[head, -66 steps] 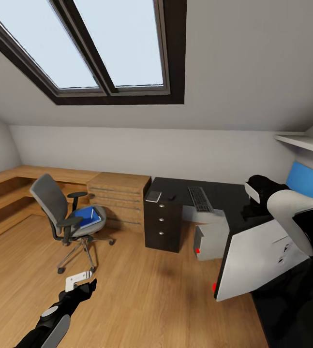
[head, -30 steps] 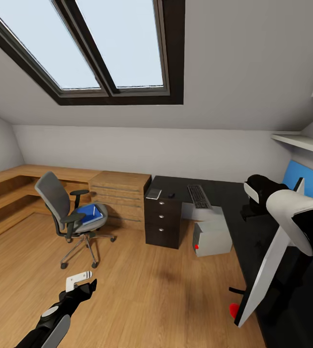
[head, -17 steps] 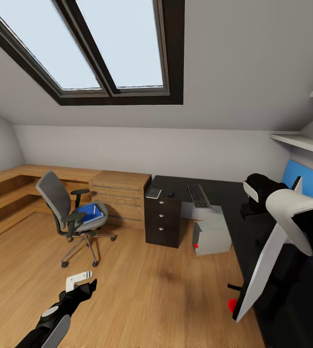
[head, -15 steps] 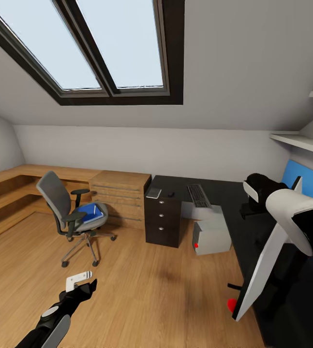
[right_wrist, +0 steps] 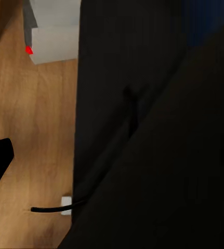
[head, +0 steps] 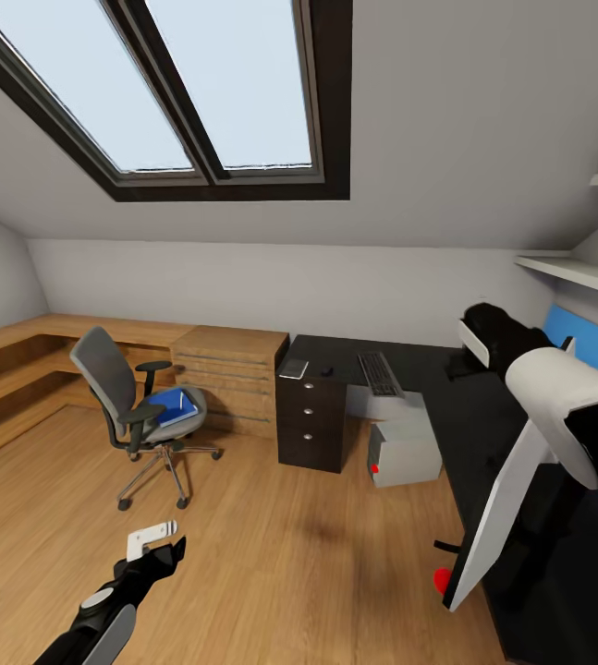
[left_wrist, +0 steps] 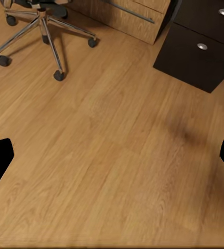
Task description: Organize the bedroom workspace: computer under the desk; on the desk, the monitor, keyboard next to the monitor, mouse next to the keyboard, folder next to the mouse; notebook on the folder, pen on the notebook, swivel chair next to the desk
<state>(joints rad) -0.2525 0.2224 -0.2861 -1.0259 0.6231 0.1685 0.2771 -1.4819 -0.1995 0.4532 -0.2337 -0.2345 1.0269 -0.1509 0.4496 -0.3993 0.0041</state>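
Black right gripper (head: 469,356) hangs over the dark desk top (head: 428,369); one finger shows in its wrist view, so I cannot tell its spread. Just beside the arm, the white-backed flat monitor (head: 506,499) stands edge-on and tilted on the desk. Steady it upright before leaving it. The left gripper (head: 157,545) gapes wide above the wooden floor (left_wrist: 112,155), free for the blue folder (head: 171,406) on the grey swivel chair (head: 104,374).

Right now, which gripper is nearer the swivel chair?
The left. The left gripper hangs low over the wood floor, just in front of the swivel chair. The right gripper is above the black desk, across the room from it.
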